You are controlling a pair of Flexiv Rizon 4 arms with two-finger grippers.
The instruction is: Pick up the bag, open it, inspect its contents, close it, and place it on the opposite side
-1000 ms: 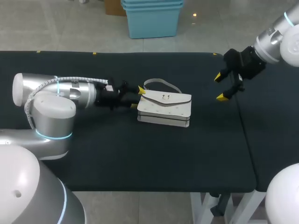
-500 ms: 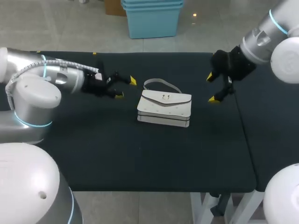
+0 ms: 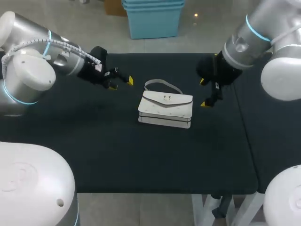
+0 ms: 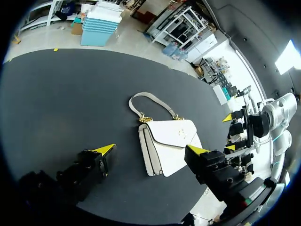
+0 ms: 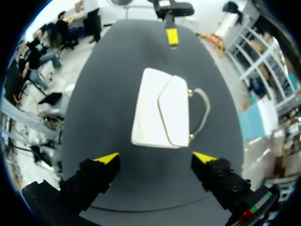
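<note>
A white flap handbag (image 3: 165, 109) lies shut and flat at the middle of the black table, its strap (image 3: 162, 84) curled behind it. My left gripper (image 3: 121, 83) hangs open to the bag's far left, apart from it. Just off the bag's right end my right gripper (image 3: 204, 92) is open too, holding nothing. The left wrist view has the bag (image 4: 169, 143) ahead of the spread left gripper (image 4: 151, 149), with the right gripper (image 4: 229, 133) beyond it. In the right wrist view the bag (image 5: 162, 108) lies ahead of the wide right gripper (image 5: 155, 157).
The black tabletop (image 3: 141, 155) stretches wide around the bag. A narrow seam (image 3: 247, 136) splits the surface at the right, and the front edge (image 3: 164, 192) runs below the bag.
My left gripper let go at the bag's left end, opened and drew back up and to the left. My right gripper moved left, nearer the bag's right end. The bag stayed put.
</note>
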